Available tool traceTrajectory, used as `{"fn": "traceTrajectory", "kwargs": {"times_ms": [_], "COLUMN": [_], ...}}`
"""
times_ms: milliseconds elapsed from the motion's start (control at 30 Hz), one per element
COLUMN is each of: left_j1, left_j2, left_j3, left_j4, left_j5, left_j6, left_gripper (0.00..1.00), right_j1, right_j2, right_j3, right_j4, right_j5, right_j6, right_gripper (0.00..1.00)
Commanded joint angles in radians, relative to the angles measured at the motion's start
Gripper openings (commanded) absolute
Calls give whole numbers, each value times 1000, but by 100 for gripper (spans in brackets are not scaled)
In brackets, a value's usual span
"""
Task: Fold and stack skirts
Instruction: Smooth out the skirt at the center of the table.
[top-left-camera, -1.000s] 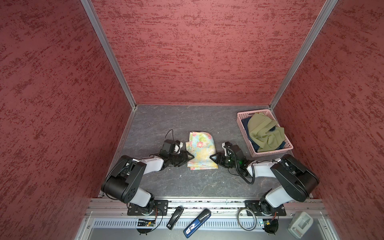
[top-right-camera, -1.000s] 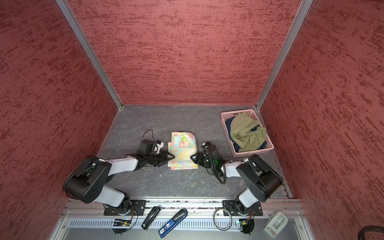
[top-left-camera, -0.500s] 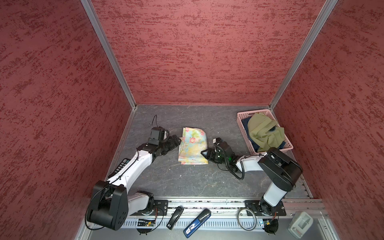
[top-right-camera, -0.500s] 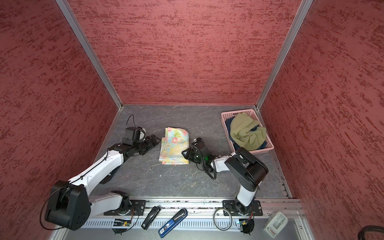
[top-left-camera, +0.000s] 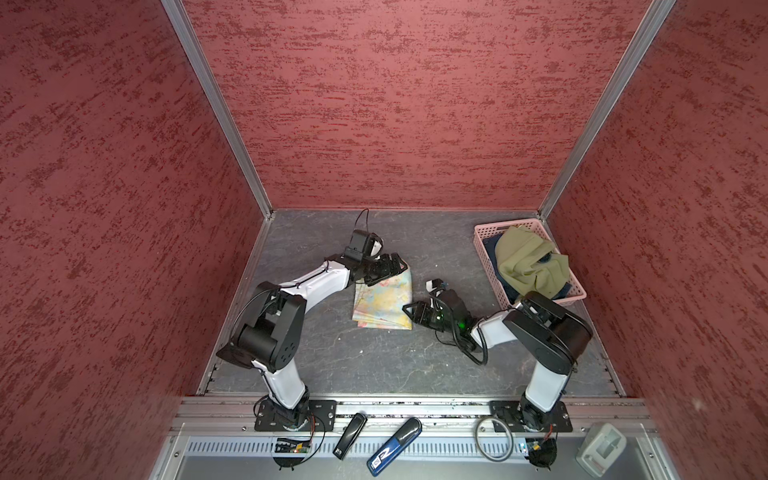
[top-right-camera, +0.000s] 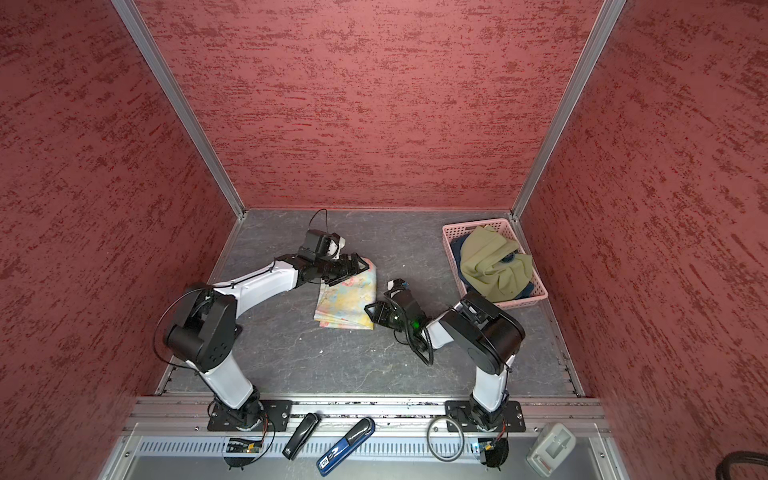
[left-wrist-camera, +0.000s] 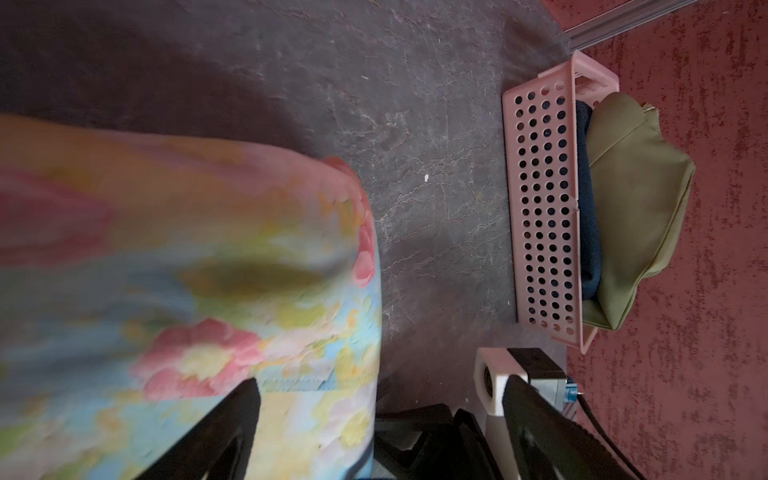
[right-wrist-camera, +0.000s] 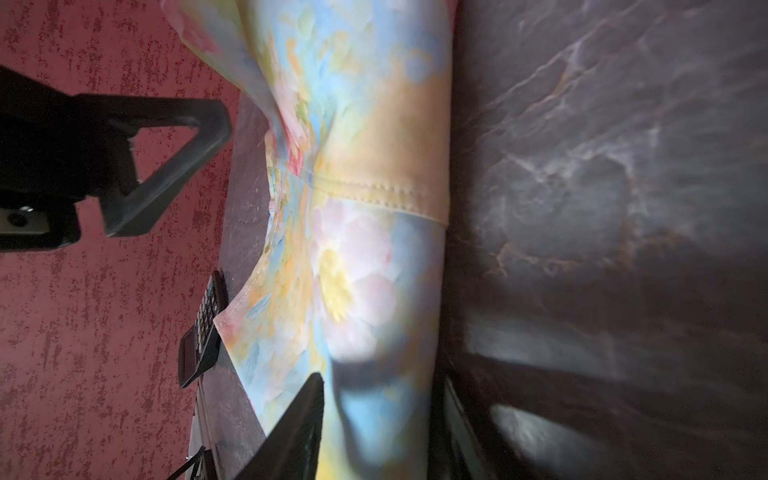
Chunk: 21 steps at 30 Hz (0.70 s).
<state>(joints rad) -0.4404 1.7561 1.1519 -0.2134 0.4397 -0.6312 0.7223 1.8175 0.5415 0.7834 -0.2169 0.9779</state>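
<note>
Room: red textured walls (top-left-camera: 395, 104) close in a dark grey marbled tabletop (top-left-camera: 374, 365).
Floral skirt: the pastel cloth skirt with pink flowers on yellow and blue (top-left-camera: 384, 303) (top-right-camera: 347, 303) lies folded into a rough rectangle on the tabletop, between the two arms.
Left gripper: the left gripper (top-left-camera: 395, 266) (left-wrist-camera: 380, 384) sits over the skirt's far corner. In the left wrist view its black fingers (left-wrist-camera: 232, 424) stand wide apart and released, one over the cloth and the other off its edge.
Right gripper: the right gripper (top-left-camera: 409, 311) (right-wrist-camera: 380, 382) is at the skirt's near corner on the basket side. The folded edge runs between its fingers, but they are still closing and do not pinch the cloth yet.
Basket: a pink perforated plastic basket (top-left-camera: 482, 245) stands in the far right corner, well apart from the floral skirt.
Olive skirt: the plain olive-green skirt (top-left-camera: 528, 262) lies crumpled on top in the basket.
Denim skirt: the dark-blue denim skirt (left-wrist-camera: 588, 208) lies under the olive one, mostly hidden.
Calculator: a black calculator (right-wrist-camera: 203, 328) lies on the tabletop by the wall.
</note>
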Motion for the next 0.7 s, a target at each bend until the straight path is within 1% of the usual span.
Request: {"fn": "traceTrajectory", "kwargs": {"times_ms": [0,67,133,333,500,567,667], "left_j1": [-19,-18,-17,-11,24,41,63], "left_j2": [31,62,93,205,260,271,280], "left_j3": [49,58,66,129,116,105,85], "left_j4": [136,185,228,280,313,335,363], "left_j5": [94,126,145,187,196,203,204], "left_j6": [-43,-70,-89,-105,-106,-107,-95], "left_gripper": [92,92,92,92,92,92,93], "right_j1": [1,0,0,1,1,1,1], "right_j2": [49,61,71,91,84,85,88], "right_j3": [-10,-4,2,16,25,28,37], "right_j4": [34,35,23,-3,-42,-47,-65], "right_j5": [-4,-9,-6,-1,15,17,20], "right_j6": [-2,-2,-2,-2,-8,-9,-10], "right_gripper": [47,46,42,29,10,4,0]}}
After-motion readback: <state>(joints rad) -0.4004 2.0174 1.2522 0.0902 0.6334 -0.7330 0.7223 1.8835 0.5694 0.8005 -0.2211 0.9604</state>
